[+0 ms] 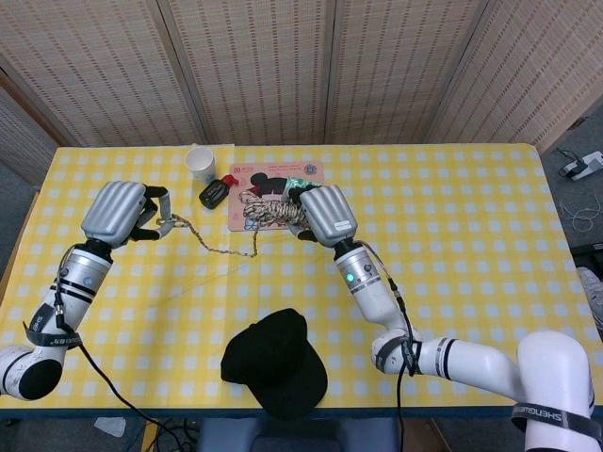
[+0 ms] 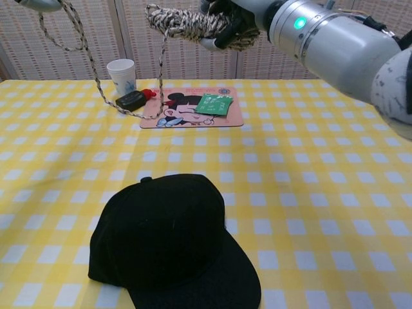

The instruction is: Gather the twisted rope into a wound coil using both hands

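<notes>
Left hand (image 1: 118, 213) is raised over the table's left side, fingers curled on the free end of the rope (image 1: 219, 247). From it the strand sags rightward and climbs to the wound coil (image 1: 270, 211), gripped by the right hand (image 1: 323, 214). Near the table's front edge lies a black cap (image 1: 275, 363).

A desk (image 1: 490, 235) covered in a yellow-and-white checked cloth carries everything. At its far side stands a white paper cup (image 1: 199, 163), with a small black bottle with a red cap (image 1: 216, 192) just beside it. Next to that lies a pink cartoon mouse pad (image 1: 268, 184), and a green packet (image 2: 214, 103) rests on the pad. Near the front edge sits a black cap (image 1: 275, 363).
</notes>
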Tool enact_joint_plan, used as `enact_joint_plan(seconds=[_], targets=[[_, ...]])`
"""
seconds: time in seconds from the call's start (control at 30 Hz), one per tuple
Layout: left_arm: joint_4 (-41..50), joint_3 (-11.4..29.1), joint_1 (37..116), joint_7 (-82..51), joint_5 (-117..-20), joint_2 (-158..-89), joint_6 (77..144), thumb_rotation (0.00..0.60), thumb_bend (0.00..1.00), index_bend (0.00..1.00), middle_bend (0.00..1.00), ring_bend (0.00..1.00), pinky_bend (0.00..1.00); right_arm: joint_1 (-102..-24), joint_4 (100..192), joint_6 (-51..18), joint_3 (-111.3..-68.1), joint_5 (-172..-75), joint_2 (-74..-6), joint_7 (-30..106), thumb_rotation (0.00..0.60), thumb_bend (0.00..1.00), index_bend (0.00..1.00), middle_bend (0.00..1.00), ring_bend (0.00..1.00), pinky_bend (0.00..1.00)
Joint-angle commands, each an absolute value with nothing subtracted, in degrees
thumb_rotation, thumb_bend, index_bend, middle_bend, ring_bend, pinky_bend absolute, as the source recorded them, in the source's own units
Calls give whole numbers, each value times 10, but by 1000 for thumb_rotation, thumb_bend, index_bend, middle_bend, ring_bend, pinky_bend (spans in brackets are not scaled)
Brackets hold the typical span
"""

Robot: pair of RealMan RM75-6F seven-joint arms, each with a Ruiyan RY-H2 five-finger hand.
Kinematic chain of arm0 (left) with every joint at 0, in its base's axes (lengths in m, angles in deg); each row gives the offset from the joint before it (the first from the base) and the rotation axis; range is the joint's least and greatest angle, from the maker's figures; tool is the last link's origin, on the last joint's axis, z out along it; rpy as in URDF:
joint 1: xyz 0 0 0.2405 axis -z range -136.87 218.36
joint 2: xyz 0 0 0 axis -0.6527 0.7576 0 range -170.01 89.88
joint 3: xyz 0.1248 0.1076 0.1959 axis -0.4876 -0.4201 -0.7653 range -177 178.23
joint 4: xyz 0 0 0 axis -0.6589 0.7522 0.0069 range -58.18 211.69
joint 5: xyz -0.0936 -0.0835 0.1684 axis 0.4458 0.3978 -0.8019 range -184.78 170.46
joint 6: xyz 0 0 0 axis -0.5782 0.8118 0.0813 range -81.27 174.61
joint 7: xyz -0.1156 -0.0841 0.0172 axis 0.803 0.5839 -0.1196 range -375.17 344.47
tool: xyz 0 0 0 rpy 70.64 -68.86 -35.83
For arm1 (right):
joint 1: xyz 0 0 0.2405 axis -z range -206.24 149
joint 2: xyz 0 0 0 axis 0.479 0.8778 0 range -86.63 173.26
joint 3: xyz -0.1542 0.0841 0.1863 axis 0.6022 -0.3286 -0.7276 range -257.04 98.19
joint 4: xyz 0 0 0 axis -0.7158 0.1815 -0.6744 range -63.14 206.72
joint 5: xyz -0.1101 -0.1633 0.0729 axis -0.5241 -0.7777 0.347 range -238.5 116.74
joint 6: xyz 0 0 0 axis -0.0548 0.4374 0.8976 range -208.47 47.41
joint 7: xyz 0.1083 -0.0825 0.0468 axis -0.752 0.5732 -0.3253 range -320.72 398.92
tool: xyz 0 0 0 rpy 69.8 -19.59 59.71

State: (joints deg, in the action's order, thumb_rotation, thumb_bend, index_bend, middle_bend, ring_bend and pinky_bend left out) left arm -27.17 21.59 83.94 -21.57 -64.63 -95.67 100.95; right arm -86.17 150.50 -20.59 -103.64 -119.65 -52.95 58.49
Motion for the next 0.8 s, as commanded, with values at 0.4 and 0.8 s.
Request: enact_joint_plan(seconds=[0.4, 0.8], targets=[[-336, 274, 871, -158, -594, -915, 996, 600, 345, 819, 1000, 1000, 1000, -884, 1447, -215, -1023, -1164, -575, 631, 600, 661, 826, 680, 520, 610], [-370, 290, 914, -152, -547, -908, 974, 600, 345, 820, 1000, 1000, 1000, -918, 1362, -218, -1043, -1165, -633, 613, 600, 661, 826, 673, 520, 610]])
